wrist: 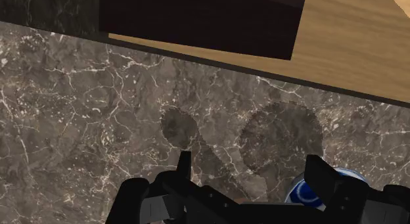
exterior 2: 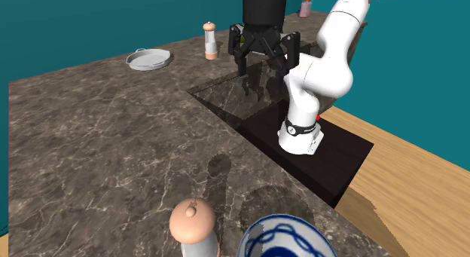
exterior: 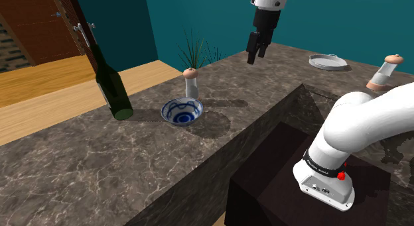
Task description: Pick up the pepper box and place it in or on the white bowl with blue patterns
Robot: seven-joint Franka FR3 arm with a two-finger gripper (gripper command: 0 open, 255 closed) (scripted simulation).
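A pepper box (exterior: pixel 191 83) with a tan rounded cap and pale body stands upright on the dark marble counter, just behind the white bowl with blue patterns (exterior: pixel 181 112). In the second exterior view this pepper box (exterior 2: pixel 193 230) and the bowl (exterior 2: pixel 286 239) sit at the near edge. My gripper (exterior: pixel 256 57) hangs open and empty, high above the counter and to the shoulder view's right of both. From the front the gripper (exterior 2: pixel 263 67) has its fingers spread. In the wrist view the gripper (wrist: pixel 253 173) points down at the marble, and the bowl (wrist: pixel 302 193) peeks out beside one finger (wrist: pixel 322 175).
A second, similar pepper box (exterior: pixel 385 73) stands far at the shoulder view's right, near a grey plate (exterior: pixel 327 61). A tall dark green bottle (exterior: pixel 113 85) leans left of the bowl, and a spiky plant (exterior: pixel 196 56) is behind it. The dark stand (exterior: pixel 278 185) sits on the floor in the counter's inner corner.
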